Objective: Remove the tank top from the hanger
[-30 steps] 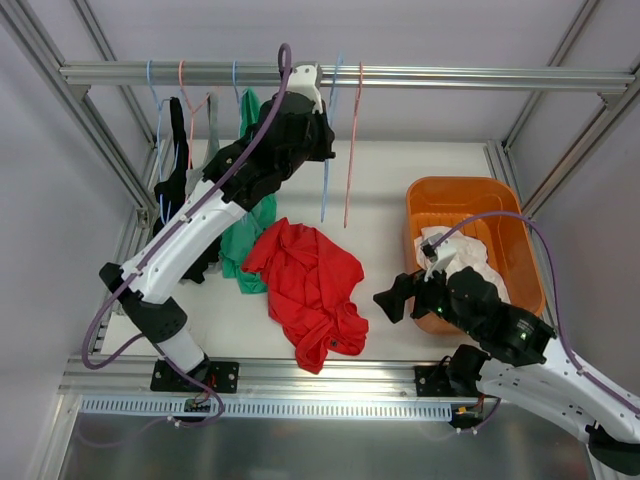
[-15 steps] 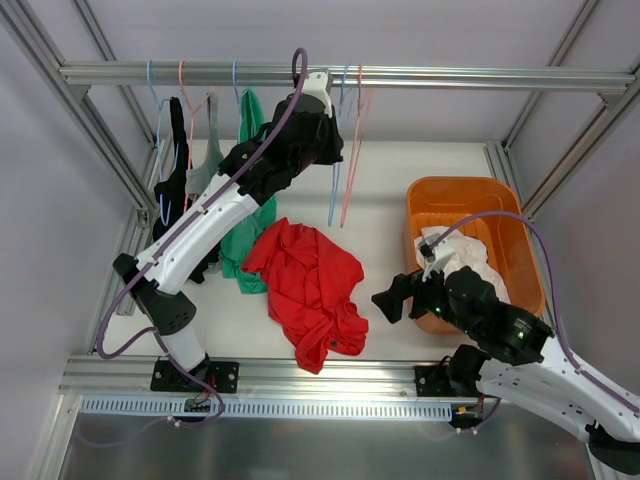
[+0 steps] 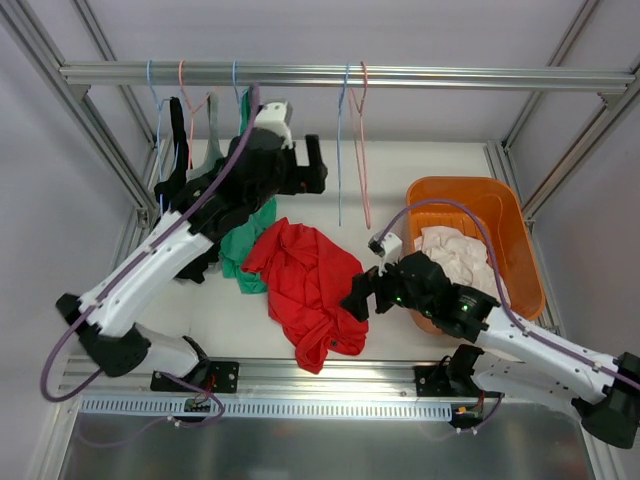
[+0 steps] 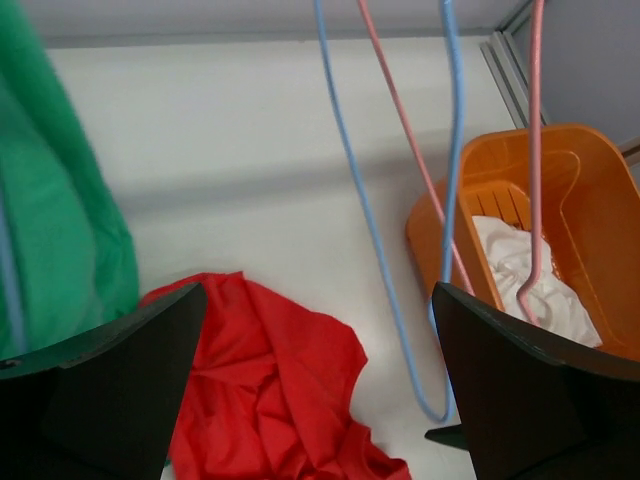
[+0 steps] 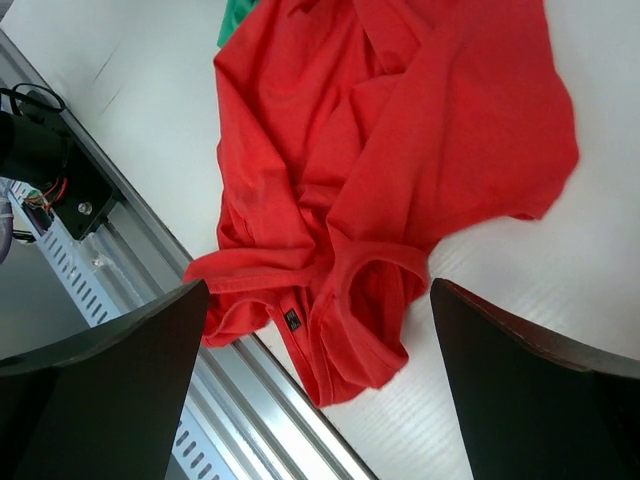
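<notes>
The red tank top (image 3: pixel 305 285) lies crumpled on the white table, off any hanger. A bare blue hanger (image 3: pixel 340 150) and a bare pink hanger (image 3: pixel 362 150) hang from the rail (image 3: pixel 450 76). My left gripper (image 3: pixel 315 178) is open and holds nothing, just left of those hangers. In the left wrist view the tank top (image 4: pixel 270 390) lies below the open left gripper (image 4: pixel 320 400), with the blue hanger (image 4: pixel 375 230) and pink hanger (image 4: pixel 415 170) ahead. My right gripper (image 3: pixel 357 297) is open at the tank top's right edge; its wrist view shows the red cloth (image 5: pixel 390 170) under the right gripper (image 5: pixel 320 390).
A green garment (image 3: pixel 245 240), a black one (image 3: pixel 175 170) and a grey one (image 3: pixel 212 130) hang at the rail's left end. An orange basket (image 3: pixel 510 210) holding white cloth (image 3: pixel 455 255) stands at the right. The table's metal front edge (image 5: pixel 250 400) runs close under the tank top.
My left gripper has opened and drawn back down and left from the hangers, which now hang straight. The right arm has swung left to the red tank top.
</notes>
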